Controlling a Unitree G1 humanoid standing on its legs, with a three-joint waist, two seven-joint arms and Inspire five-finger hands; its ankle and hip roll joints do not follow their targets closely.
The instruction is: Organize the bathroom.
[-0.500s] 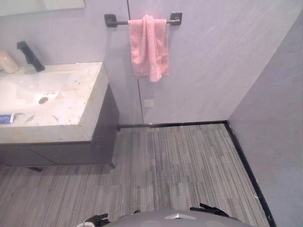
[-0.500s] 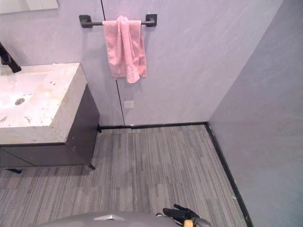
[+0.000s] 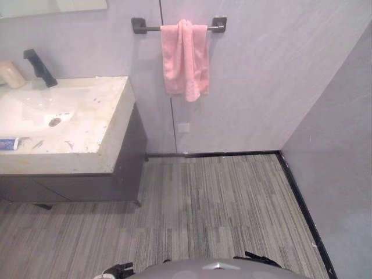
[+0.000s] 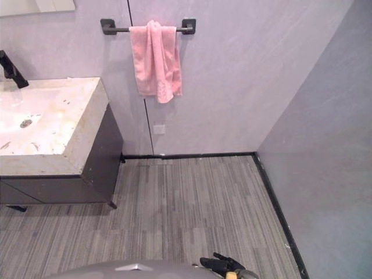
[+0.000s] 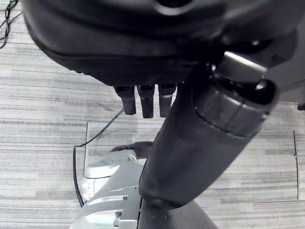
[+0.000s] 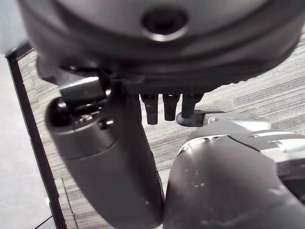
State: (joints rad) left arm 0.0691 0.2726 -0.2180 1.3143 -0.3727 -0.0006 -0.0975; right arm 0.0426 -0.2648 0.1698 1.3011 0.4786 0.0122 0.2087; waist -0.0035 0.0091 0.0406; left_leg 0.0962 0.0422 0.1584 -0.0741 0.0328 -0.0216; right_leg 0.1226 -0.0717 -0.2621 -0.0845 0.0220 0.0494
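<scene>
— Changed? Whole view nudged slightly; nothing moved. Pink towel (image 3: 184, 58) bunched on wall rail (image 3: 178, 26).
— Hands? Left hand (image 5: 145, 98), right hand (image 6: 167, 106): down, fingers relaxed, empty. Organizing not begun.

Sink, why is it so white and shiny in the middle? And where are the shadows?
Left eye view: light glares off the sink, and its basin looks washed out around the drain. Right eye view: the same bright patch shows at the left edge, and a dark shadow lies on the floor under the cabinet.
</scene>
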